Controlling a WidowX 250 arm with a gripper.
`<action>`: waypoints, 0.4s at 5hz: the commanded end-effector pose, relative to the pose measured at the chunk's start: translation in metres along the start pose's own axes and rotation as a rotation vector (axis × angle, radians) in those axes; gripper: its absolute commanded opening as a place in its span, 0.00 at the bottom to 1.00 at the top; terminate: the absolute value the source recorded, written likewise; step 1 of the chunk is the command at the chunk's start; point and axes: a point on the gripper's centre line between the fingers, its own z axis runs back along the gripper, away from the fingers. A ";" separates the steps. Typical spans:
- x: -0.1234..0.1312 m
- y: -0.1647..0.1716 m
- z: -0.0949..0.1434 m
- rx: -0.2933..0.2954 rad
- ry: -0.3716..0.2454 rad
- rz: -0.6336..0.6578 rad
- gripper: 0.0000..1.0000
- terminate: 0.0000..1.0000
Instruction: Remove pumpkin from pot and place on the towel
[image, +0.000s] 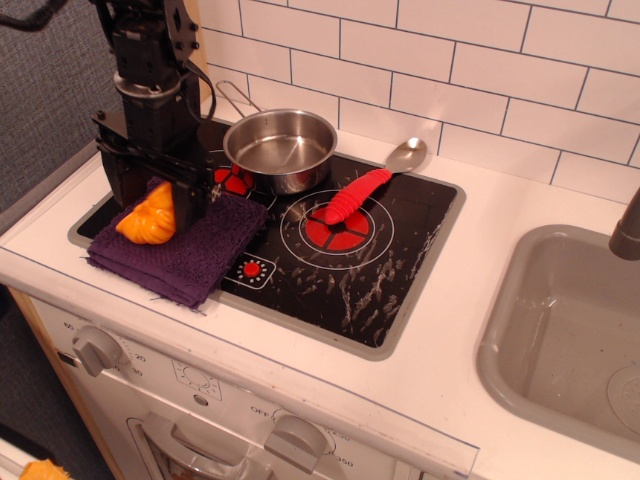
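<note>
Claw (152, 205) open around the pumpkin (149, 219), low over the left part of the towel (185, 250). Pot (281, 148) empty, just beyond, on the stovetop (370, 270).

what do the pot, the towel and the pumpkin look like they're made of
Pot: polished metal, probably steel, judging by its mirror-like reflections and thin wire handle.
Towel: dark purple terry-like cloth, with a nubby pile and frayed edges.
Pumpkin: likely moulded plastic or rubber, with smooth, slightly glossy bright orange lobes; which of the two cannot be told. The gripper has let it go onto the towel.
</note>
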 end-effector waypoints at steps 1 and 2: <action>0.001 0.002 0.036 -0.035 -0.106 0.002 1.00 0.00; 0.004 0.005 0.076 -0.125 -0.236 0.020 1.00 0.00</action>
